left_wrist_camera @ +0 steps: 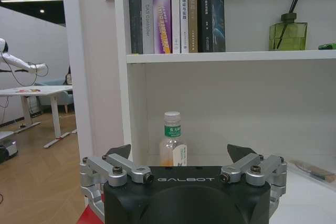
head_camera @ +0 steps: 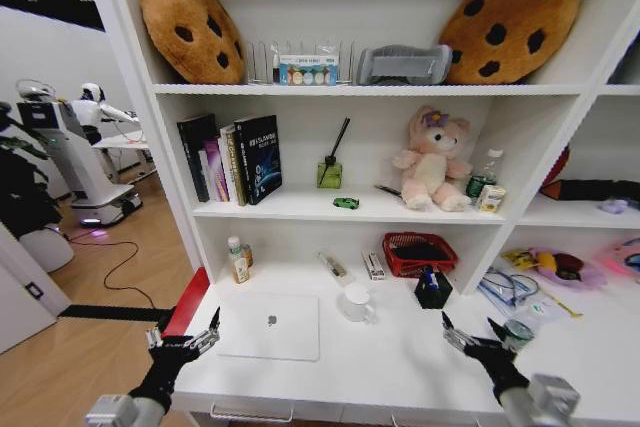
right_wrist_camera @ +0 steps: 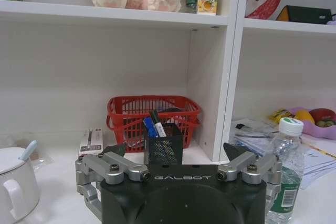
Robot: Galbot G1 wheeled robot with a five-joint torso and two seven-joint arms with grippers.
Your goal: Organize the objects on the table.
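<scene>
Hovering low at the frame's bottom corners, we keep our left gripper and right gripper spread and empty, probably readying approach; the laptop lies closed between them, centre-low on the table

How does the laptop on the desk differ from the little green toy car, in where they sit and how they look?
The laptop lies flat and closed on the white desk, between the two grippers; the green toy car stands on the shelf above, near the reed diffuser. The laptop is silver, broad and thin; the car is bright green and far smaller. Neither is touched: the left gripper and right gripper both hover open over the desk's front edge.
</scene>
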